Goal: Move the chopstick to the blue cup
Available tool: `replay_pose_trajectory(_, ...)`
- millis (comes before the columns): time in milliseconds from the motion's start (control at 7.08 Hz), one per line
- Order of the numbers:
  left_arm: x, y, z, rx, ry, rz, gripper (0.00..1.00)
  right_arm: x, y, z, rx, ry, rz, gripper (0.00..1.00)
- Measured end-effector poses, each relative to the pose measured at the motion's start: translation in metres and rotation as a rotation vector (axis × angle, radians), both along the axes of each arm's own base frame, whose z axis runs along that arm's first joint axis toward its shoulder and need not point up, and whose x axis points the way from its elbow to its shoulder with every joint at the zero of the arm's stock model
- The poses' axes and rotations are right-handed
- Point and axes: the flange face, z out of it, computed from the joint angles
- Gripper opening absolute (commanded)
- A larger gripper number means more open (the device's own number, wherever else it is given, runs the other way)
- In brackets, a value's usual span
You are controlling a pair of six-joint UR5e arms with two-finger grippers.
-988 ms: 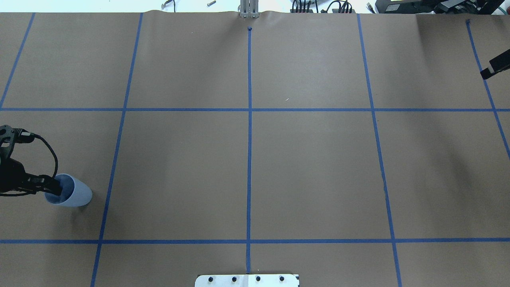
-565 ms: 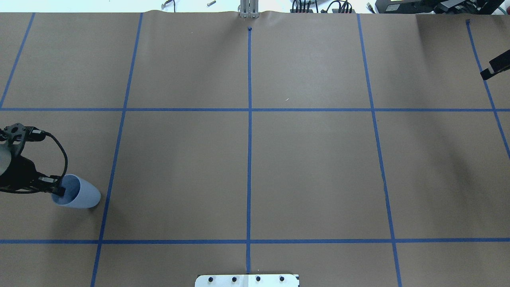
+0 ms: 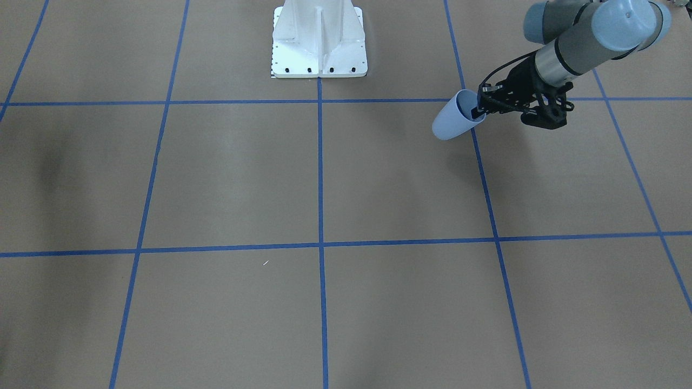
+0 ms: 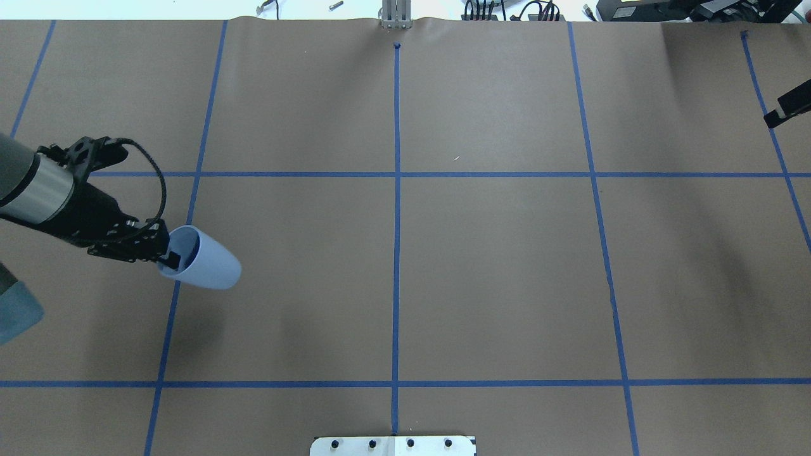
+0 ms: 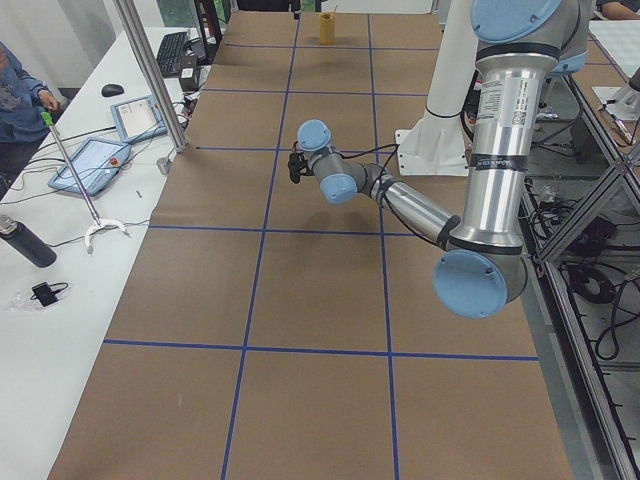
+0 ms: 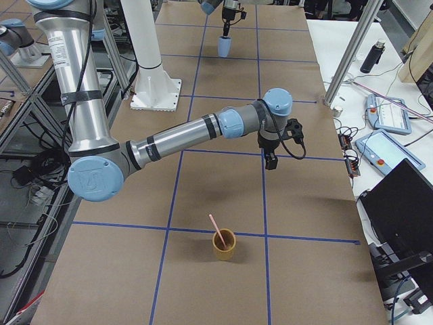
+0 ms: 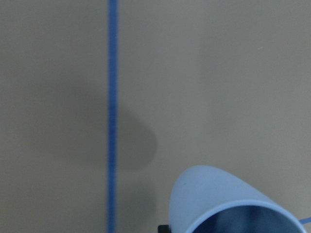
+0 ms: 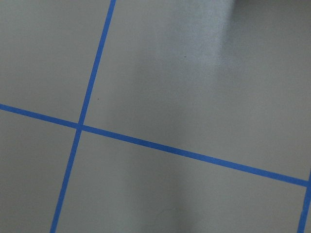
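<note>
**A rim pinch on a tipped cup, and the stick at the other end of the table**

The left gripper [image 4: 168,258] is pinching the blue cup [image 4: 206,263] by its rim, one finger inside the mouth and one outside. The cup hangs clear of the brown paper at the left end, tipped so its base points toward the middle of the table.

The chopstick [image 6: 214,225] leans in a tan cup [image 6: 224,245] at the right end, well apart from the blue cup. The right gripper [image 6: 270,160] hovers over the paper between the two cups, nearer the tan one, and seems to carry nothing; I cannot tell whether its fingers are spread or pressed together.

The likeliest trouble is the hold itself:
- A smooth, thin wall gripped at one spot may swivel or slip if the arm swings briskly.
- Set down at this tilt, the cup would meet the paper on the edge of its base and could topple or roll.
- The finger inside the mouth takes up room the stick needs; it could block the entry.
- The stick looks long for so light a cup; dropped against the rim, it may lever the cup over.
- Drawing it out at a slant could drag the tan cup down too.
</note>
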Motion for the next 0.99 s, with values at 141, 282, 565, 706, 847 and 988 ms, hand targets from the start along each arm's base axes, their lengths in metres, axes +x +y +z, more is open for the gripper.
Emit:
replay_pose_trajectory(141,0.024,-0.029,-0.036,-0.047,0.024,-0.033,0.0,0.0,0.0,0.001,-0.001,0.001,0.0,1.0)
replay_pose_trajectory(282,0.048,-0.056,-0.072,-0.074,0.028,-0.068,0.0,0.0,0.0,0.002,-0.003,0.004,0.0,1.0)
replay_pose_trajectory(565,0.101,-0.093,-0.14,-0.097,-0.039,-0.152,0.0,0.0,0.0,0.002,0.0,0.007,0.001,1.0)
replay_pose_trajectory(706,0.129,-0.108,-0.161,-0.095,-0.082,-0.186,0.0,0.0,0.0,0.0,0.003,0.007,0.001,1.0)
replay_pose_trajectory(847,0.168,-0.113,-0.178,-0.081,-0.132,-0.215,0.0,0.001,0.0,-0.001,0.005,0.006,0.003,1.0)
replay_pose_trajectory(988,0.198,-0.111,-0.192,-0.071,-0.182,-0.232,0.0,0.001,0.0,-0.003,0.008,0.006,0.004,1.0)
